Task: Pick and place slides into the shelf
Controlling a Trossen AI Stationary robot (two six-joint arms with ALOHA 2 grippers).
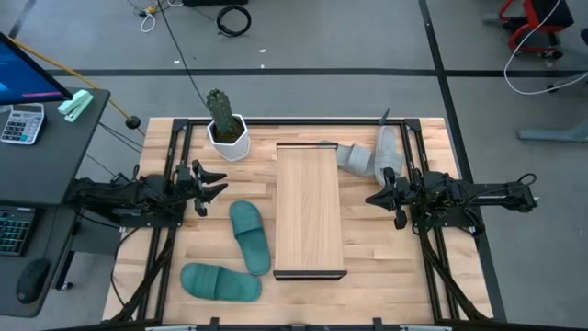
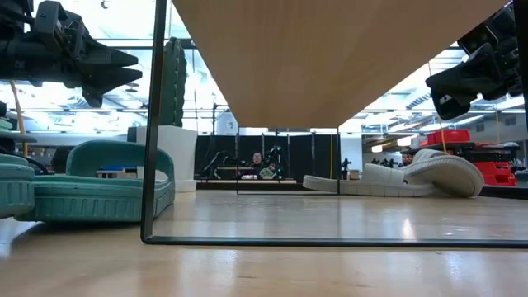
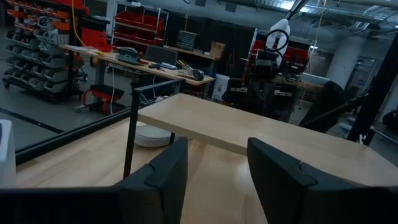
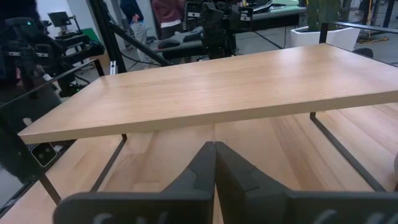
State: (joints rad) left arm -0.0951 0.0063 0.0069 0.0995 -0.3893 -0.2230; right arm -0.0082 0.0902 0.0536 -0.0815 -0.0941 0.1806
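seen from above, a wooden table (image 1: 184, 248) holds a low shelf (image 1: 310, 210) at its centre, running from twelve to six o'clock. two teal slides lie at about seven to eight o'clock of the shelf: one teal slide (image 1: 249, 236) just beside its edge, the other teal slide (image 1: 220, 282) nearer the table's front. two grey slides (image 1: 367, 156) lie together at about one o'clock of the shelf, one tipped against the other. nothing rests on the shelf top, and the space under it looks empty. a potted cactus (image 1: 224, 126) stands at eleven o'clock.

the left gripper (image 1: 213, 181) hovers at nine o'clock, fingers partly open, holding nothing. the right gripper (image 1: 375, 197) hovers at three o'clock, fingers pressed together, holding nothing.

the slides look soft, light and bendy; the wide strap seems the best place to pinch.
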